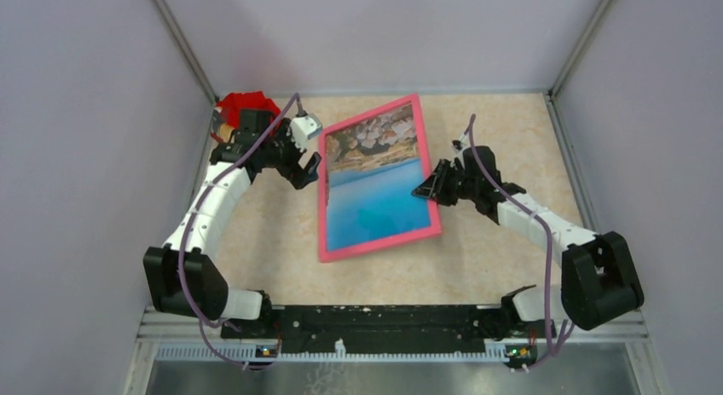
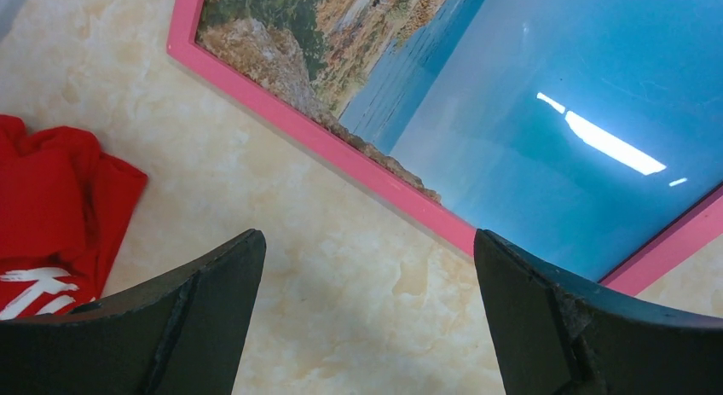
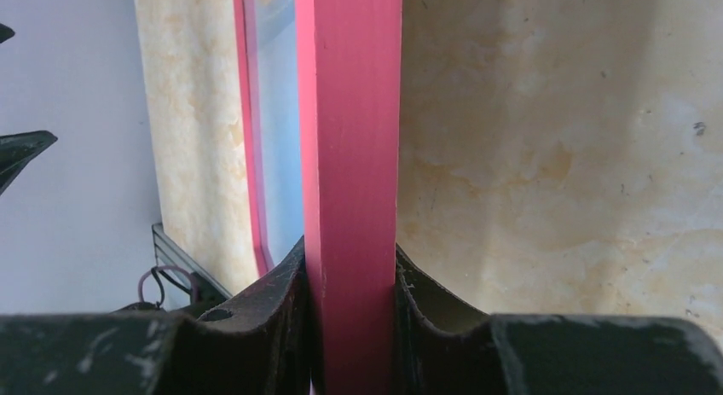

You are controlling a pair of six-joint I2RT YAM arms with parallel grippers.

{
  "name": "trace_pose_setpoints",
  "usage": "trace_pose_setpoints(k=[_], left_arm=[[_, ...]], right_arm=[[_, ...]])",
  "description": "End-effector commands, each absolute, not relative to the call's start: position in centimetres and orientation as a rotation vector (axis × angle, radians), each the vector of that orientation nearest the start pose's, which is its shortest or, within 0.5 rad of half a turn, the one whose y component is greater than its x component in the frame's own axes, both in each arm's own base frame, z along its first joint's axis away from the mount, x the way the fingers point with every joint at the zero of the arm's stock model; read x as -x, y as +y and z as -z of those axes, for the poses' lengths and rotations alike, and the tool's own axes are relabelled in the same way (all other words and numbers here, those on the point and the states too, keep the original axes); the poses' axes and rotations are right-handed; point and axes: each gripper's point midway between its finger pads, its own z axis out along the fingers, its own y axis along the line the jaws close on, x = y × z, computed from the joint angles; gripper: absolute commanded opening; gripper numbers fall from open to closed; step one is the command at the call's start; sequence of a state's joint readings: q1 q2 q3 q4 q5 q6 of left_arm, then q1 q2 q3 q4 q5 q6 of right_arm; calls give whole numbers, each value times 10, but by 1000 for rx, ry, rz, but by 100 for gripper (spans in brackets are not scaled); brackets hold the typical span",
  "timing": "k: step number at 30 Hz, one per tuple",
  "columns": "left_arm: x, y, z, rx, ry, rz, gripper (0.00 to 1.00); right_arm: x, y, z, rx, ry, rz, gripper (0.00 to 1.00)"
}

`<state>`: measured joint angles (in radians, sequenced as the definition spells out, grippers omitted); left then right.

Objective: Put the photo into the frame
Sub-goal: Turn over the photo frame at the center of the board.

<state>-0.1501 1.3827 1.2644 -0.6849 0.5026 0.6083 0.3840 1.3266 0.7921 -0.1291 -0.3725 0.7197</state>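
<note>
Pink frame [image 1: 380, 244] holds the photo [image 1: 375, 199], right gripper [image 1: 424, 190] clamping its rail.

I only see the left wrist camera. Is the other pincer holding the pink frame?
Observer: Yes, the right pincer is shut on the right rail of the frame.
Operator: Is the photo all the way in?
Observer: From above, the photo fills the frame up to all four rails, picture side up.
Operator: Where's my pincer?
Observer: The left pincer is open beside the left rail, near the far corner; not touching it.
</note>
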Motion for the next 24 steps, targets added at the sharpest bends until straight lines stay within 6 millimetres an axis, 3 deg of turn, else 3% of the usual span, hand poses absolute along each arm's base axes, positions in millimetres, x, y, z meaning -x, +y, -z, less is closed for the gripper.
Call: trace_pose_setpoints(k=[1,5,11,16,19,24], left_arm=[[-360,-108,-212,-966,2013,328,98],[-364,-98,-201,-934,2063,311,98],[-362,-89,-188,-941,2092,272,98],[-362,-87,-179,-908,2131,276,98],[-362,-86,-173,-895,2153,285,98],[-364,-86,-174,-889,2142,287,98]], right_arm=[[-291,213,-93,-84,2387,-942,0],[-287,210,-72,-47,2390,-956,3],[-283,183,-44,-146,2449,-760,13],[-289,166,-35,-201,2460,-626,38],[-290,162,-31,-215,2467,-590,61],[-289,158,-27,-227,2471,-569,68]])
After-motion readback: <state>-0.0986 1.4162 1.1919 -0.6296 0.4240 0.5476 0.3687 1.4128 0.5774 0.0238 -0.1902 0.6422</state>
